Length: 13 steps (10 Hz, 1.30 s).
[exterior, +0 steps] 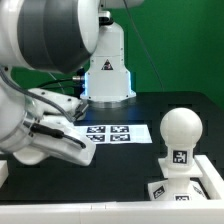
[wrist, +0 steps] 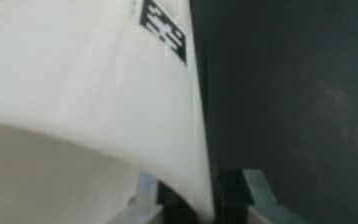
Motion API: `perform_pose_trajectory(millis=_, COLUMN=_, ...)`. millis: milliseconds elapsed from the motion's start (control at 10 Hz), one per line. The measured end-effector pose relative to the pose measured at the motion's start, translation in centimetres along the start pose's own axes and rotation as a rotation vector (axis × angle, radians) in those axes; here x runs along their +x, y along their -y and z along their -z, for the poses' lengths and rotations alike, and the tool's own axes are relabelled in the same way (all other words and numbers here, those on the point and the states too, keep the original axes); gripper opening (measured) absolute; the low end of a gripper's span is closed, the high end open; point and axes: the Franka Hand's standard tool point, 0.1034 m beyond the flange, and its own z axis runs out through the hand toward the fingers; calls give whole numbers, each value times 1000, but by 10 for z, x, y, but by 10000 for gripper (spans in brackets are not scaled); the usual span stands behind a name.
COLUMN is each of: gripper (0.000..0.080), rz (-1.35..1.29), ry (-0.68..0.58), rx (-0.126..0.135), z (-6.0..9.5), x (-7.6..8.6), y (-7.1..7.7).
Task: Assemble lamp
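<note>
White plastic shade [wrist: 87, 110] — I'm pinching its wall in my gripper [wrist: 208, 198], bulb [exterior: 181, 124] standing upright off to the exterior view's right

No letters, numbers or brand names can be read anywhere, only black-and-white square tags. Several are printed on the marker board [exterior: 140, 133], one sits on the neck of the bulb [exterior: 180, 125], others lie on top of the base [exterior: 207, 176], and in the wrist view one stands on the lamp shade [wrist: 87, 100], cut off by the picture's edge. A small triangular sign [exterior: 103, 67] on the arm's pedestal [exterior: 110, 88] is too small to make out.
</note>
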Motion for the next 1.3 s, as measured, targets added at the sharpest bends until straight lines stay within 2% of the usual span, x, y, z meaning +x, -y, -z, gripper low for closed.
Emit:
perform_pose_trajectory(millis=300, gripper=39, rz=22, ry=-46, rx=4, z=3, x=4, y=3)
perform_pose_trajectory(millis=400, gripper=39, rz=94, ry=-148, rx=-4, z=16, x=8, y=10)
perform_pose_trajectory(millis=600, gripper=39, rz=194, ry=-238, rx=12, z=24, x=-9, y=12)
perform_pose_trajectory(millis=800, gripper=39, rz=268, ry=-309, rx=-4, z=47, x=-22, y=14)
perform_pose_trajectory(millis=900, gripper=39, rz=271, ry=-319, rx=-7, z=52, x=-26, y=15)
perform_pose_trajectory(millis=1200, gripper=39, rz=269, ry=-314, rx=-8, z=49, x=-23, y=14)
perform_pose_trajectory(millis=1300, gripper=39, rz=284, ry=-358, rx=-10, z=55, x=-18, y=17)
